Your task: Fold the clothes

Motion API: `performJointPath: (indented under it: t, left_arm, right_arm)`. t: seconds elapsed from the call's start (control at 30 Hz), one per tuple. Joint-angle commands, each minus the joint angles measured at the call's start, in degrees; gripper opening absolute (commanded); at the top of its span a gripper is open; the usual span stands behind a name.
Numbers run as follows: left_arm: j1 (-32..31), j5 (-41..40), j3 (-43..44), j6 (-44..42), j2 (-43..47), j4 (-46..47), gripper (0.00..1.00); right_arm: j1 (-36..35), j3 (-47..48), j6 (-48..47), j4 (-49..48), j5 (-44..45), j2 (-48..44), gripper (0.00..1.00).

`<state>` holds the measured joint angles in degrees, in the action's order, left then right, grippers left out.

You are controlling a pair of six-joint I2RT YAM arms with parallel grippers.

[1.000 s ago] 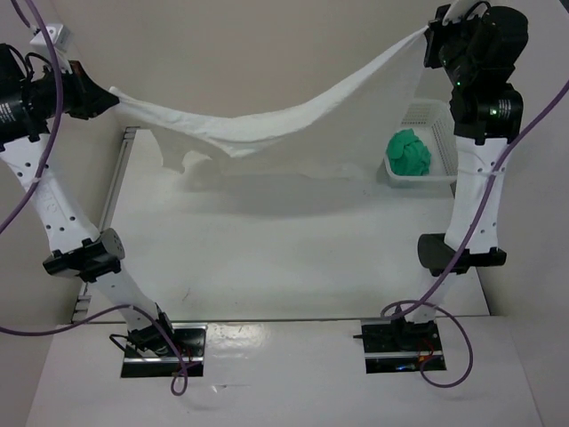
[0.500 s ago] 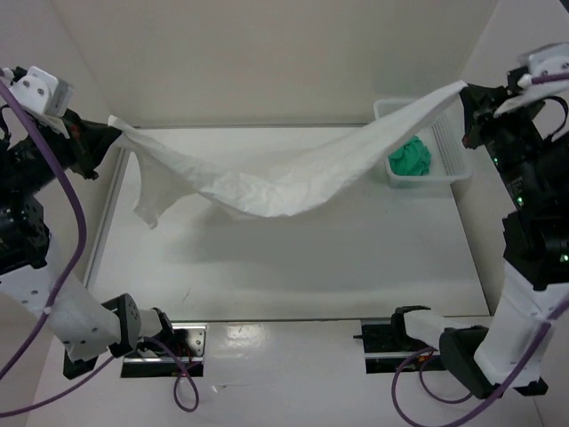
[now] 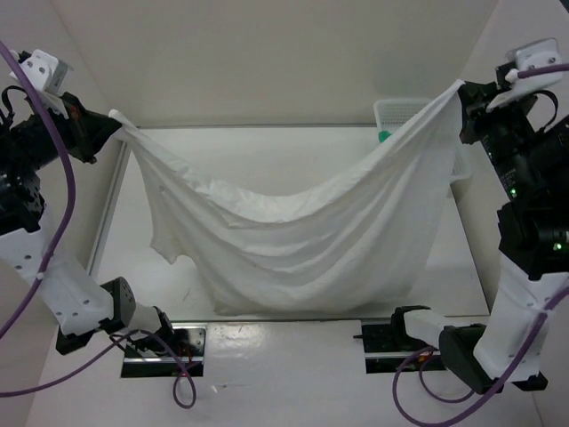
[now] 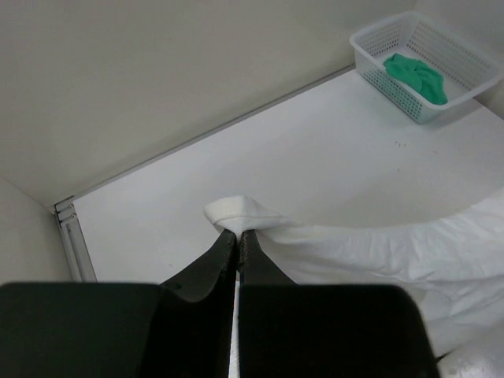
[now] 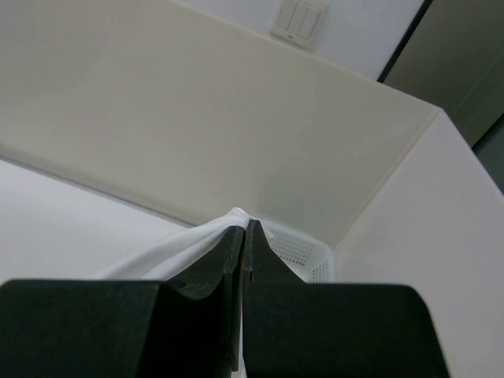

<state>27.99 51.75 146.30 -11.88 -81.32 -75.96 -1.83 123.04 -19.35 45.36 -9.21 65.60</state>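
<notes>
**A:** What is nearest the viewer?

**B:** The left arm's base (image 3: pixel 164 341) and the right arm's base (image 3: pixel 398 341), bolted side by side at the near edge of a white desk (image 3: pixel 267 149).

**A:** And just beyond them?

**B:** The lower hem of a large plain white garment (image 3: pixel 302 240). It hangs over the middle of the desk like a sagging sheet; it is wrinkled, and its top edge dips in a curve between two raised corners; a narrow flap dangles at its lower left. Whether the hem touches the desk I cannot tell.

**A:** What holds it up?

**B:** Both claws. The left claw (image 3: pixel 114 124) is raised high at the left side, its jaws pinched together on one top corner; its wrist camera shows a small fold of fabric bulging past the black fingertips (image 4: pixel 224 244). The right claw (image 3: pixel 460 93) is equally high at the right side, clamped the same way on the opposite corner; its wrist camera shows cloth trailing away below the tips.

**A:** Anything farther back?

**B:** A white mesh basket (image 4: pixel 390 85) at the far right corner of the desk, with a small green cloth (image 4: pixel 416 73) lying inside; seen from above, the garment hides most of both. Behind everything stands a plain pale back wall (image 3: pixel 267 53).
</notes>
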Motion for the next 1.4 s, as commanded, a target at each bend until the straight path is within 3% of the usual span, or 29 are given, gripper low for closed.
performJointPath:
  t: [0.0,0.27,0.4,0.57,0.77,1.07,1.13,1.27,1.37]
  left_arm:
    - [0.3,2.7,2.6,0.4,-4.0,1.4,0.0]
    - [0.3,3.9,10.4,2.4,-21.2,4.1,0.0]
    - [-1.2,1.8,14.3,4.2,-29.0,6.4,0.0]
    - [-4.2,-0.2,18.1,6.0,-35.5,9.3,0.0]
    - [-4.7,0.6,20.3,9.3,-35.8,13.9,0.0]
    - [-2.6,7.0,22.1,10.6,-27.2,16.3,0.0]
    - [-1.2,7.6,22.1,9.7,-25.9,15.8,0.0]
    - [0.6,9.4,17.5,1.0,-26.9,4.4,0.0]
    - [1.1,8.0,3.2,-5.0,-27.6,1.3,0.0]
  right_arm:
    - [0.0,0.7,0.4,-4.9,1.2,4.6,0.0]
    - [0.0,8.9,0.4,-6.4,2.0,24.9,0.0]
    - [0.0,32.6,1.1,1.0,2.7,41.6,0.0]
    - [-0.8,37.4,1.6,-2.2,5.1,50.5,0.0]
    - [-2.0,43.3,4.1,-2.8,5.2,52.5,0.0]
    - [-2.0,45.9,7.8,-2.3,0.5,43.0,0.0]
    - [-2.0,42.7,5.8,-1.2,-2.4,40.8,0.0]
    - [-2.7,35.2,0.8,5.2,-7.6,38.7,0.0]
    - [-3.3,20.3,-4.5,8.5,-8.8,36.2,0.0]
